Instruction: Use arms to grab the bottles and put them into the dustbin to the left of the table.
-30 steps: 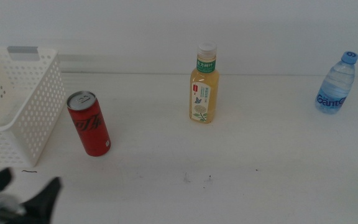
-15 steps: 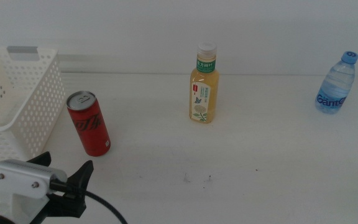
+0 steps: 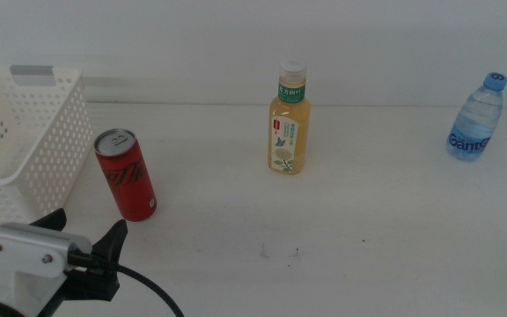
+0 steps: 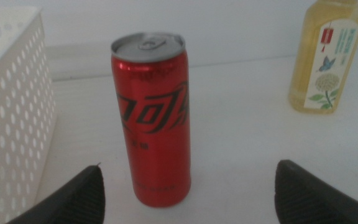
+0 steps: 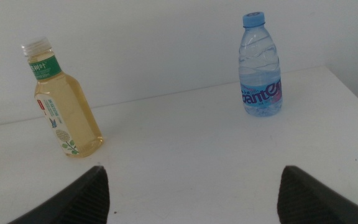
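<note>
A red soda can [image 3: 127, 174] stands upright on the white table [image 3: 341, 220], just right of the white perforated dustbin [image 3: 20, 145]. My left gripper [image 3: 86, 225] is open at the table's front left, a short way in front of the can. In the left wrist view the can [image 4: 152, 118] stands ahead between the spread jaws of that gripper [image 4: 188, 169]. The yellow tea bottle [image 3: 290, 119] stands mid-table and the clear water bottle [image 3: 477, 119] at the far right. My right gripper [image 5: 192, 172] is open and holds nothing; the middle view does not show it. Its wrist view shows the tea bottle [image 5: 64, 102] and water bottle [image 5: 260, 67].
The dustbin's wall [image 4: 11, 118] stands close beside the can. A black cable [image 3: 152, 295] loops from the left arm's white block [image 3: 20, 264]. Small dark specks [image 3: 280, 254] mark the tabletop in front of the tea bottle.
The left arm has come up from the bottom left corner toward the red can, its white block and cable now in view. The bottles and can have not moved.
</note>
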Action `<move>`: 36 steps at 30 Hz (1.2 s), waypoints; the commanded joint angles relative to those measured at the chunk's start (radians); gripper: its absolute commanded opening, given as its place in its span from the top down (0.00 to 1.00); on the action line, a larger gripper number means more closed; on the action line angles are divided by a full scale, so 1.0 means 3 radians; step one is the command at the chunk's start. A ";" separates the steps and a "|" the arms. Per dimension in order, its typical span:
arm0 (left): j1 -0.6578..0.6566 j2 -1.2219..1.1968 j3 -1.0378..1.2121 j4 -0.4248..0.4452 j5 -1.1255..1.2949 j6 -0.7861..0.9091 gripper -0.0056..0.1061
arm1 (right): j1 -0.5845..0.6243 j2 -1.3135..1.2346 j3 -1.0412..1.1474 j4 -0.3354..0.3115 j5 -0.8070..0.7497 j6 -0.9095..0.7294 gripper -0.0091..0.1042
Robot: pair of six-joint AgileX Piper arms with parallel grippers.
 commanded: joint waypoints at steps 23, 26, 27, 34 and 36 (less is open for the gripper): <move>-0.0010 0.0772 -0.0281 -0.0193 -0.0391 0.0051 0.11 | -0.0017 -0.0016 0.0009 -0.0050 -0.0038 -0.0005 0.16; -0.0010 0.0991 -0.0397 -0.0255 -0.0459 0.0051 0.11 | -0.0017 -0.0016 0.0009 -0.0050 -0.0038 -0.0005 0.16; -0.0010 0.1059 -0.0450 -0.0264 -0.0459 0.0051 0.11 | -0.0017 -0.0016 0.0009 -0.0050 -0.0038 -0.0005 0.16; -0.0010 0.1398 -0.0812 -0.0278 -0.0432 0.0051 0.11 | -0.0017 -0.0016 0.0009 -0.0050 -0.0038 -0.0005 0.16; -0.0010 0.1455 -0.0911 -0.0329 -0.0381 0.0079 0.11 | -0.0017 -0.0016 0.0009 -0.0050 -0.0038 -0.0005 0.16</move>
